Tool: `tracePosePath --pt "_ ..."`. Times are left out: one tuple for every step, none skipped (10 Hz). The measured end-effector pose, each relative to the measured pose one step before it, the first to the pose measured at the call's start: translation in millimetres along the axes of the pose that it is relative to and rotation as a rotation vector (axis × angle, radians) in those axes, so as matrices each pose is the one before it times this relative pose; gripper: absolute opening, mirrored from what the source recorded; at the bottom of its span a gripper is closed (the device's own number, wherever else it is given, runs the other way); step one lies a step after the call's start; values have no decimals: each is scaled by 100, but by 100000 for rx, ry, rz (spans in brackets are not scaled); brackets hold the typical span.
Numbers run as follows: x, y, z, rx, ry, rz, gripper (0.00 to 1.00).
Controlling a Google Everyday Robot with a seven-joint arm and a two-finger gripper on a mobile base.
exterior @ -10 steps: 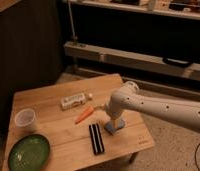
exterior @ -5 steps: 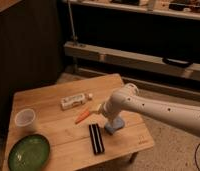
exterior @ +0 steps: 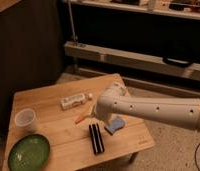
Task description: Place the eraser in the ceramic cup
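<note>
The eraser (exterior: 96,138), a long black block with pale stripes, lies flat on the wooden table (exterior: 43,97) near its front edge. The ceramic cup (exterior: 25,119), small, whitish and without a handle, stands upright at the table's left side, far from the eraser. My white arm reaches in from the right. Its gripper (exterior: 98,115) hangs at the arm's end just above the eraser's far end, mostly hidden behind the bulky wrist. It stands open and holds nothing.
A round green plate (exterior: 29,152) sits at the front left corner, below the cup. An orange carrot (exterior: 82,118) pokes out left of the wrist. A white bottle (exterior: 75,101) lies mid-table. A blue pad (exterior: 115,125) rests right of the eraser. Metal shelving stands behind.
The arm's end has slid a little to the left across the table, from above the blue pad towards the carrot and the eraser's far end. The objects have not moved.
</note>
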Motion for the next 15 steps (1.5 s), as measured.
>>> tracePosePath --pt "-526 -96 -393 -1372 22 -1132 80" --pt "-437 972 -242 1442 -1831 -8 80" --pt "-292 615 320 4632 -2876 690 80" --pt "-196 13 434 2871 -2013 15 80" --pt "-530 -166 385 2848 -2363 -428 80" --pt "-290 -92 71 1258 -912 -1252 80" --pt "-318 -569 416 800 -836 -2580 80" --pt "-404 -1131 1395 1160 -799 -6738 80" --pt "-125 -661 1099 894 -595 -4220 80" --pt "134 147 1246 -181 -75 -3206 80" --pt "126 119 1125 -95 16 -1806 80" --pt "500 -45 929 -298 1579 -2258 80" --pt "568 -6 178 -964 1680 -781 80" --pt "667 69 27 -735 1417 -572 80" --pt "880 302 10 -1009 1687 -586 80"
